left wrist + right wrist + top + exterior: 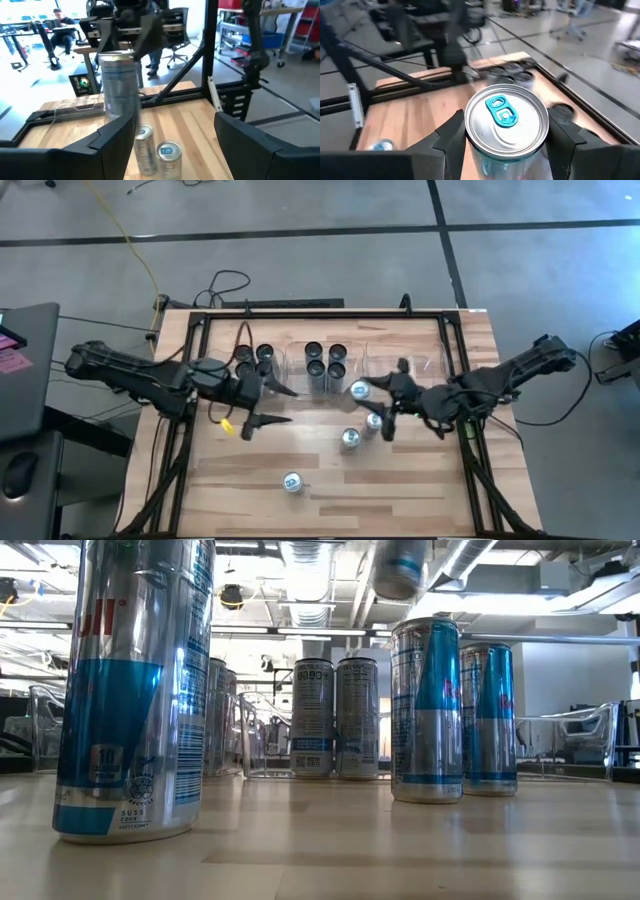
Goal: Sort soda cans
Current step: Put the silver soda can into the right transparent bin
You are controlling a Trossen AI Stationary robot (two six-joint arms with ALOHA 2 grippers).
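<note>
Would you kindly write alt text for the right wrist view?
The right gripper holds a silvery soda can with a light-blue pull tab above the wooden table. Dark-topped cans stand beyond it.

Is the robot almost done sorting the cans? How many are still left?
More than halfway, it looks. Done: the dark-topped cans stand in the clear bins at the back. In hand: the right gripper is shut on a blue-tabbed can, lifted off the table. Left: three light-topped cans stand loose on the wood. The left gripper is open and empty.
</note>
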